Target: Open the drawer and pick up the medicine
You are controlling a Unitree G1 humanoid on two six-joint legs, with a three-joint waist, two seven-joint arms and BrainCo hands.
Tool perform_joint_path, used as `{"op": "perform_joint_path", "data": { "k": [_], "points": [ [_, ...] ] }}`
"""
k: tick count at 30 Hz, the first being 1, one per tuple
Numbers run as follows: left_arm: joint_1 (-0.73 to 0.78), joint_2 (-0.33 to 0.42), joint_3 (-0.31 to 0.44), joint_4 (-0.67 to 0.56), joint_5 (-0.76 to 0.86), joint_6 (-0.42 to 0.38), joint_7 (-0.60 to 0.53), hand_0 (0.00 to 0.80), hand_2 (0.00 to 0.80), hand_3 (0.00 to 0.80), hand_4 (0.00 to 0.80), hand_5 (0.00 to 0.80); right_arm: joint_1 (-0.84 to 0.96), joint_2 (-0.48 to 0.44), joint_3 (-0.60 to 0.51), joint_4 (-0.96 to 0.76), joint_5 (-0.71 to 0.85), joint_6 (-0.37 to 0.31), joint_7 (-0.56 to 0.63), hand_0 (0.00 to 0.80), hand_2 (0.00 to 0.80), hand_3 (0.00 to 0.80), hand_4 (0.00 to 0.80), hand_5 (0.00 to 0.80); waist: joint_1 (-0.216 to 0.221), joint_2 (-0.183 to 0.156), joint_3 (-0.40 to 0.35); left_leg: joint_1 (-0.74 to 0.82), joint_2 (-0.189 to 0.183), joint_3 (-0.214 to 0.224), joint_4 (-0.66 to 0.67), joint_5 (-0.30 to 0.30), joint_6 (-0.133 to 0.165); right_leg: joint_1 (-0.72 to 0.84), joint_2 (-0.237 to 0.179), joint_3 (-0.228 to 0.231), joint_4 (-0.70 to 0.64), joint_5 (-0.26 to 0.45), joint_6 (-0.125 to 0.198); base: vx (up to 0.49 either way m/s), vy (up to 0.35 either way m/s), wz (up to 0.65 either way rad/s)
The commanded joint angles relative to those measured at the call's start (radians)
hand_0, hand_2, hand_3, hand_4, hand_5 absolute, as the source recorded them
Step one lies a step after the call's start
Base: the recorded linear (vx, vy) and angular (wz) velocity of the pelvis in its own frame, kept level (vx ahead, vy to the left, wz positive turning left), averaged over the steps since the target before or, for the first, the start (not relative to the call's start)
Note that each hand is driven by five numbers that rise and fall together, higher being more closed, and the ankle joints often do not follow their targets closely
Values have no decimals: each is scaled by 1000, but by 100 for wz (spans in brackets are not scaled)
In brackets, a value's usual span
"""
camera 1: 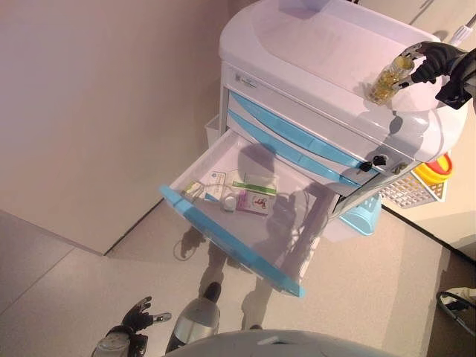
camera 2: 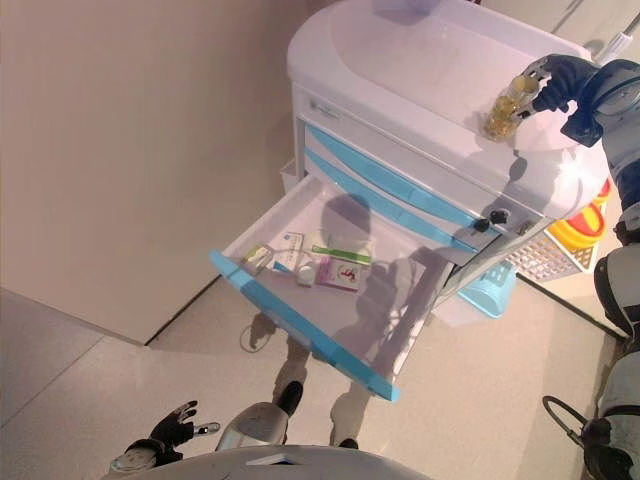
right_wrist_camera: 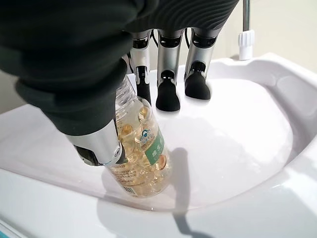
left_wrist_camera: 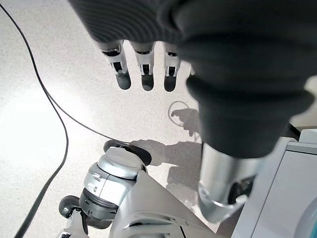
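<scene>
With the drawer already pulled out, the medicine bottle is held by the right hand on the cart top.
Bottle looks like clear rigid plastic w/ gel caps: light, smooth, prob. slippery; best gripped mid-body, thumb vs fingers, as now. Left hand hangs relaxed, empty, by the floor. Boxes are left in the drawer.

Glossy white plastic cart top holds a clear plastic bottle; the speckled floor looks matt.
</scene>
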State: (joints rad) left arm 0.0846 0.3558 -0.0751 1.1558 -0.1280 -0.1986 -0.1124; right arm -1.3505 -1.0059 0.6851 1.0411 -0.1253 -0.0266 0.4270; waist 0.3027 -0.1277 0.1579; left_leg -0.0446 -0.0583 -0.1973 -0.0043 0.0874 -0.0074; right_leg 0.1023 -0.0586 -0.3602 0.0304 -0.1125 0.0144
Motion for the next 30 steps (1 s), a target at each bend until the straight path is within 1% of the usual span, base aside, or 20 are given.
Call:
{"op": "perform_joint_path", "data": {
  "k": [1,4,9,14,17,23,27,28,30],
  "points": [
    [28,45,-27,-33,-33,-7,8,0,0,0,0,0,-113,-87,70,-16,-31,-41,-18,0,0,0,0,0,10,-15,-25,27,-49,39,20,-129,35,-60,-39,24,75,8,26,0,0,0],
    [27,46,-33,-32,-33,-9,7,0,0,0,0,0,-110,-88,70,-5,-32,-56,-40,0,0,0,0,0,11,-12,-23,27,-49,39,21,-129,35,-60,-41,22,76,9,27,0,0,0],
    [29,47,-41,-37,-31,-10,6,0,0,0,0,0,-125,-88,69,5,-23,-50,-93,0,0,0,0,0,12,-9,-22,26,-49,39,20,-128,36,-61,-42,23,75,11,30,0,0,0],
    [32,45,-48,-30,-28,-22,8,0,0,0,0,0,-150,-97,67,11,23,-54,-174,0,0,0,0,0,8,-7,-23,31,-47,42,19,-130,36,-59,-43,26,75,12,31,0,0,0],
    [32,46,-49,-32,-27,-18,8,0,0,0,0,0,-164,-107,65,5,50,-52,-193,0,0,0,0,0,4,-6,-27,34,-46,46,17,-131,37,-58,-43,30,75,12,33,-1,1,2],
    [30,49,-53,-23,-22,-20,5,0,0,0,0,0,-197,-134,57,-14,191,-53,-226,0,0,0,0,0,-16,-3,-42,49,-41,61,11,-136,37,-54,-41,43,73,12,35,-1,0,-1],
    [22,53,-55,-3,-12,-30,-3,0,0,0,0,0,-206,-146,26,-55,350,-49,-278,0,0,0,0,0,-37,0,-53,57,-37,77,10,-141,37,-57,-39,56,76,11,36,-21,-16,-7],
    [20,52,-57,0,-5,-32,-3,0,0,0,0,0,-201,-147,13,-64,390,-53,-297,0,0,0,0,0,-42,1,-55,59,-36,81,10,-142,37,-57,-39,58,76,10,36,-24,-24,-6],
    [13,50,-67,11,5,-34,-4,0,0,0,0,0,-185,-150,-29,-88,481,-42,-329,0,0,0,0,0,-54,5,-59,65,-34,90,8,-146,36,-56,-38,66,75,10,37,-24,-23,-8]
  ]
}}
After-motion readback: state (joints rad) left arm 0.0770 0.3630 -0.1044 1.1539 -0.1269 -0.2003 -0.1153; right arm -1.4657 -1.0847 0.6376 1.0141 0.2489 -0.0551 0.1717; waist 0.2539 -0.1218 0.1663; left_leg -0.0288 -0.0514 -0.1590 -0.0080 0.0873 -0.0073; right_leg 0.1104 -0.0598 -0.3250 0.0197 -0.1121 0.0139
